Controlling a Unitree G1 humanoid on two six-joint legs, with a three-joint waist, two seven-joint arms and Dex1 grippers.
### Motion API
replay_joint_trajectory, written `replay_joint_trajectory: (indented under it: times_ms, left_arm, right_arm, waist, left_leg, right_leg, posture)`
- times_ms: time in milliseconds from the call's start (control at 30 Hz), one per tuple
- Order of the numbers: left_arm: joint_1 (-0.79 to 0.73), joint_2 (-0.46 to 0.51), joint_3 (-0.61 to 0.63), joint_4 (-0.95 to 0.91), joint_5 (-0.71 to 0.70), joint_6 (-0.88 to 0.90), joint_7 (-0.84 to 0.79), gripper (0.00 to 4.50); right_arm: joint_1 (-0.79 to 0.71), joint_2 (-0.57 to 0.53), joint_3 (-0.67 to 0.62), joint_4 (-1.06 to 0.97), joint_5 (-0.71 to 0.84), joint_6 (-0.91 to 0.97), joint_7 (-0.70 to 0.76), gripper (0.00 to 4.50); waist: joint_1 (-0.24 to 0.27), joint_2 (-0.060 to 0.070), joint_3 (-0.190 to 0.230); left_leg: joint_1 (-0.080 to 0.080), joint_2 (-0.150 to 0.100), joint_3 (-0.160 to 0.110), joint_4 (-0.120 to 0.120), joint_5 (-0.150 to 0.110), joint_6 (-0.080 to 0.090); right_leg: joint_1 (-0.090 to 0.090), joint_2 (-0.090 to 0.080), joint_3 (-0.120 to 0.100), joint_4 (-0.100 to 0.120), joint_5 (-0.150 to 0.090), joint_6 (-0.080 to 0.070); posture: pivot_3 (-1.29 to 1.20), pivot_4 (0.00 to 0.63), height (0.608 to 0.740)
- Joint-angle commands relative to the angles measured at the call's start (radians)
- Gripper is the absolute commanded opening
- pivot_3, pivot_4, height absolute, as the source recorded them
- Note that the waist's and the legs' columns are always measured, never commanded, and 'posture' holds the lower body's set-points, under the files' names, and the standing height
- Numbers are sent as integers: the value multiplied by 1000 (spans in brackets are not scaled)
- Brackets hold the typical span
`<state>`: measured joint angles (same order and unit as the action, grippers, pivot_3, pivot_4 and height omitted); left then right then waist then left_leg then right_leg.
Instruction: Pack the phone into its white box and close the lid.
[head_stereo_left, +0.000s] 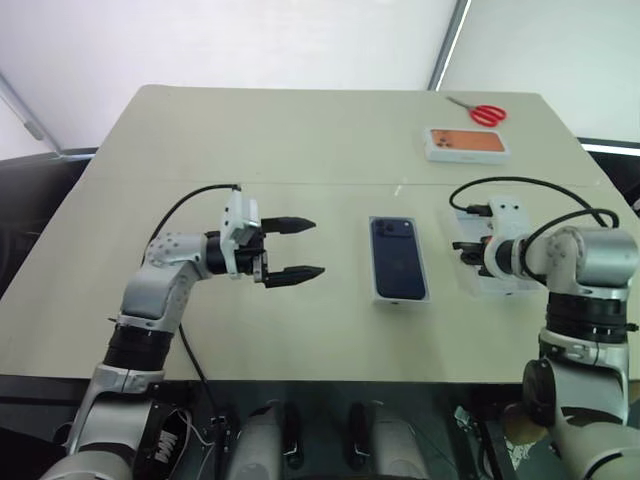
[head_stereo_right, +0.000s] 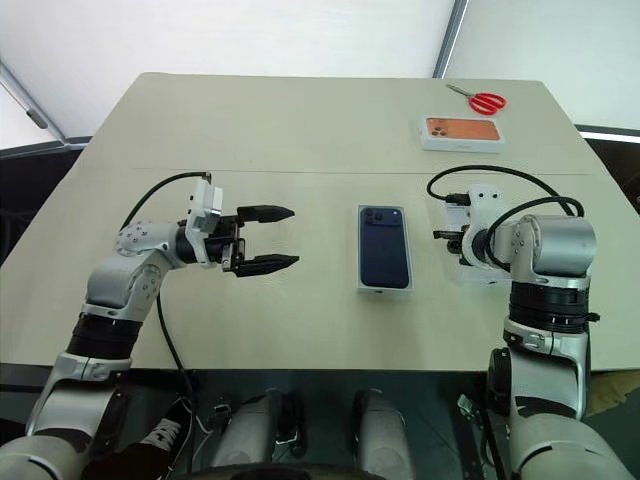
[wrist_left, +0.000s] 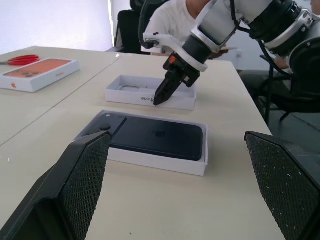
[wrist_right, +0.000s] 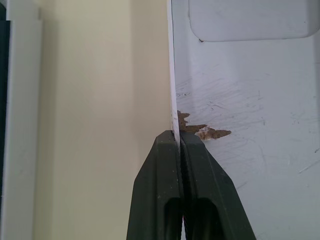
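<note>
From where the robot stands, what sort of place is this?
Probably an indoor test or demo room rather than a home or shop. A plain beige table holds only staged props: a phone in its white box, a second phone box and red scissors. Pale panel walls stand behind it.

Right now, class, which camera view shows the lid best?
The left wrist view: the lid lies open side up, its near wall clamped by the right gripper. The eye views show it partly behind that arm. The right wrist view gives a close look at its scuffed inside and pinched wall.
</note>
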<state>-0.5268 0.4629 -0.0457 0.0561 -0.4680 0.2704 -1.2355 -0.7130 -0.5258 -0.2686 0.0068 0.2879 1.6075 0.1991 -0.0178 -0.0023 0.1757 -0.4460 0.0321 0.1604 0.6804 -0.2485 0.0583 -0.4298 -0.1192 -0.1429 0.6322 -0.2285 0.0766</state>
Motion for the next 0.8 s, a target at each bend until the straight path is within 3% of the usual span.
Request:
replay_joint_trajectory:
  times_ms: [33,167,300,433,567,800]
  left_arm:
    - [-11,1,17,-22,-20,5,13,4500]
    - [-17,2,21,-5,-23,29,32,4500]
    - [-33,-1,25,13,-31,86,64,4500]
    - [-50,-11,33,34,-39,128,99,4500]
    - [-59,-46,52,47,-27,132,182,4500]
    - [-50,-73,64,47,-9,107,267,4500]
  right_arm:
    - [-60,36,-57,-15,45,7,2,41]
    - [-102,63,-86,-69,113,-7,73,41]
    - [-214,154,-276,-33,164,2,78,41]
    - [-236,205,-324,-64,253,7,117,41]
    - [-223,328,-468,35,580,7,24,41]
    - [-86,394,-432,27,1019,7,-254,41]
  waist:
    - [0,0,0]
    - [0,2,1]
    - [3,2,1]
    - [7,2,1]
    - [1,3,1]
    - [2,3,2]
  left_leg:
    - [0,0,0,0,0,0]
    - [0,0,0,0,0,0]
    - [-1,0,1,0,0,1]
    - [-1,0,0,0,0,1]
    - [-1,-1,0,-1,0,1]
    - [-1,-1,1,-1,0,1]
  right_leg:
    - [0,0,0,0,0,0]
    - [0,1,0,0,0,0]
    - [-1,1,0,0,0,0]
    - [-1,1,-1,0,0,0]
    - [-1,1,-1,1,0,0]
    - [0,1,0,0,0,0]
  posture:
    - [0,150,738]
    - [0,150,738]
    - [0,150,738]
    - [0,150,738]
    - [0,150,738]
    - [0,150,738]
